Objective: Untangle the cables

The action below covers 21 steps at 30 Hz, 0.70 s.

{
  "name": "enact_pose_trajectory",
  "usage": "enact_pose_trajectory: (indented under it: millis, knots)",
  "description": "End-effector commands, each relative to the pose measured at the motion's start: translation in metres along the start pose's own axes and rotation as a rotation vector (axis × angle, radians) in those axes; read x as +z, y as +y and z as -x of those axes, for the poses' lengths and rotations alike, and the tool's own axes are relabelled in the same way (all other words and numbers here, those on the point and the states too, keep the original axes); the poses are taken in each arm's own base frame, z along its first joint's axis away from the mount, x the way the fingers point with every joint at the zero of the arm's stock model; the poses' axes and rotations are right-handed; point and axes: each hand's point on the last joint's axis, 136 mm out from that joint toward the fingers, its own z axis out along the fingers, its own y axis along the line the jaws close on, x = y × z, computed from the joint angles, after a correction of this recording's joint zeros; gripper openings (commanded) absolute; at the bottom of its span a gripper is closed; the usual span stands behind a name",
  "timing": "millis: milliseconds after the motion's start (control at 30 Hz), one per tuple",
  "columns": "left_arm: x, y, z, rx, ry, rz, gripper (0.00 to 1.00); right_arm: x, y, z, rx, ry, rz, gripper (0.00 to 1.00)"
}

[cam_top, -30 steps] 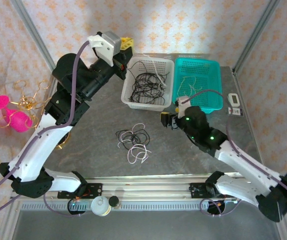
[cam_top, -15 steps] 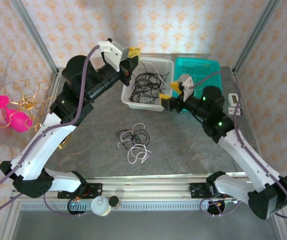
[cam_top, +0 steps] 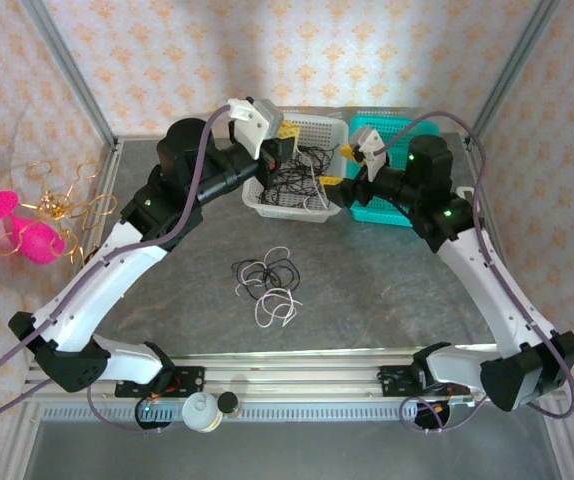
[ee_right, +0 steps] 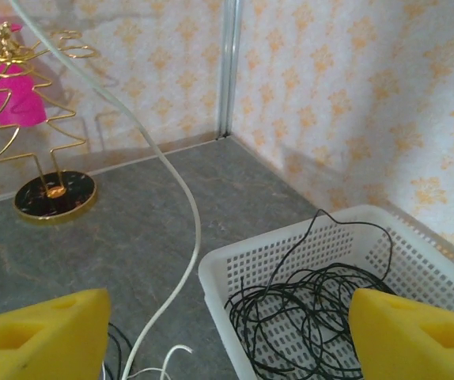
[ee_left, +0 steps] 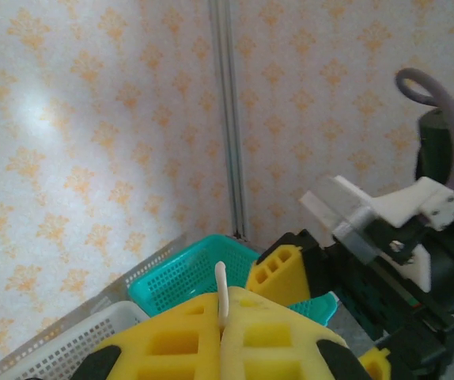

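Left gripper (ee_left: 223, 305) pinches a limp, featherweight white cable (ee_right: 191, 214) above the white basket (cam_top: 285, 212) of black cables (cam_top: 292, 170), while the right gripper (ee_right: 227, 328) gapes beside the slack strand, likely easiest grasped mid-length, and a tangle (cam_top: 267, 283) waits on the table (cam_top: 187, 290).

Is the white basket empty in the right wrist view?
No, a heap of black cables lies inside the white basket.

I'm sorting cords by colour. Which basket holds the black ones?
The white basket, left of the teal basket; black cords coil inside it.
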Motion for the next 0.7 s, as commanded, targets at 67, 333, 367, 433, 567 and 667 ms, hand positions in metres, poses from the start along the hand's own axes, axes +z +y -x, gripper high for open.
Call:
enact_pose_trajectory:
  millis: [67,333,367,433,567,667]
  knots:
    - [0.002,-0.014,-0.011,0.001,0.037,-0.056,0.0,0.011,0.021,0.024,-0.049,-0.073,0.213,0.79]
    - [0.001,-0.023,-0.015,0.005,0.058,-0.091,0.0,0.035,0.012,0.01,-0.047,-0.004,0.284,0.62]
    - [0.002,-0.022,-0.017,0.006,0.063,-0.088,0.0,0.036,0.012,0.007,-0.043,0.007,0.295,0.56]
    - [0.002,-0.021,-0.019,0.007,0.07,-0.08,0.0,0.037,0.011,0.003,-0.02,0.024,0.306,0.4]
    - [0.004,-0.013,-0.02,-0.025,0.059,-0.027,0.21,0.034,-0.003,-0.001,0.12,0.029,0.263,0.05]
    - [0.006,-0.01,-0.024,-0.084,0.032,-0.009,0.68,0.031,-0.02,-0.009,0.285,0.065,0.173,0.0]
